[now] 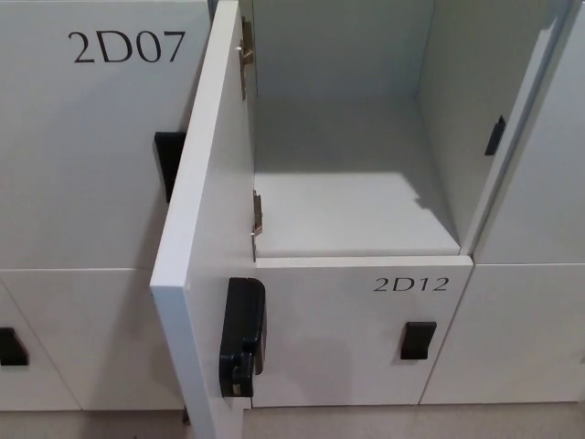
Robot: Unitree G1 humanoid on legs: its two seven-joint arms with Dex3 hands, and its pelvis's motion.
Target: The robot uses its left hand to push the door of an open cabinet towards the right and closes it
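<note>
An open white locker compartment (352, 174) fills the middle of the head view, its inside bare. Its door (206, 229) stands swung out toward me on the left side, hinged at the compartment's left edge by two metal hinges (247, 55). A black latch block (242, 337) sits on the door's inner face near its free edge. A small black strike piece (494, 135) is fixed on the compartment's right wall. Neither of my hands shows.
Closed locker 2D07 (91, 137) with a black handle (169, 163) lies left, behind the open door. Below the opening is closed locker 2D12 (366, 338) with a black handle (417, 340). More white lockers stand at right and lower left.
</note>
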